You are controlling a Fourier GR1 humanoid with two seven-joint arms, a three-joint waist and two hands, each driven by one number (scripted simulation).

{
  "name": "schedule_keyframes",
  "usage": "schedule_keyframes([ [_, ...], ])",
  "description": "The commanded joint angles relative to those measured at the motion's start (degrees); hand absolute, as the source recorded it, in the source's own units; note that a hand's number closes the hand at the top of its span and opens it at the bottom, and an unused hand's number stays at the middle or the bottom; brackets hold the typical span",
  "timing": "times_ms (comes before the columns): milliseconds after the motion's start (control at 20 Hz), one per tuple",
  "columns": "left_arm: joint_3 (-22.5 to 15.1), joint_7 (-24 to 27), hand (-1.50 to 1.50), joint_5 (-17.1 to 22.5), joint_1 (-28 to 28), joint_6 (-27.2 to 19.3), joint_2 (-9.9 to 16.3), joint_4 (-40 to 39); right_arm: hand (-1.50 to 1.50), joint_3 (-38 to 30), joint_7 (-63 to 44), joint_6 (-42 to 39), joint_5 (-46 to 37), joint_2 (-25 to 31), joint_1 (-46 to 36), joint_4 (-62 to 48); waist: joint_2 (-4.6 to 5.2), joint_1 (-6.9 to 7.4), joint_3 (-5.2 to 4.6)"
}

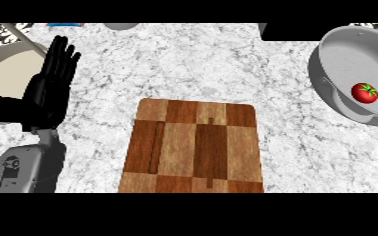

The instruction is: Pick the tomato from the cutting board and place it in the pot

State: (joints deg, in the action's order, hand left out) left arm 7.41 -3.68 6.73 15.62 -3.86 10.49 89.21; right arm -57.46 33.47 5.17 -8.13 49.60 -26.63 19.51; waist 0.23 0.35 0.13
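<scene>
Left robot hand (50, 82) rests open, fingers up, at left edge.

White speckled stone counter (192, 65). Wooden cutting board (193, 147) lies flat at centre front (bare top, dark and light strips). Grey pot (336, 62) sits on the counter at the right edge, well apart from the board.

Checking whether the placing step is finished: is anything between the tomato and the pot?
Nothing visible stands between them: the tomato already lies inside the pot at the right edge. The cutting board is bare. The left robot hand rests open at the left, fingers up.
</scene>
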Motion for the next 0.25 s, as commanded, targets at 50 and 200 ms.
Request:
schedule_keyframes([
  [50, -1.3, 0.9, 0.00, -0.7, -1.1, 0.3, -1.0, 0.9, -1.50, -1.1, 3.7, -4.3, 3.6, 3.3, 5.3, -2.6, -0.02, 0.02, 0.01],
  [200, 2.1, -4.1, 0.00, 2.1, 2.8, 1.3, 2.4, 0.3, -1.50, -2.2, 4.4, -7.1, 4.1, 6.4, 7.8, -5.4, 0.15, 0.31, 0.17],
])
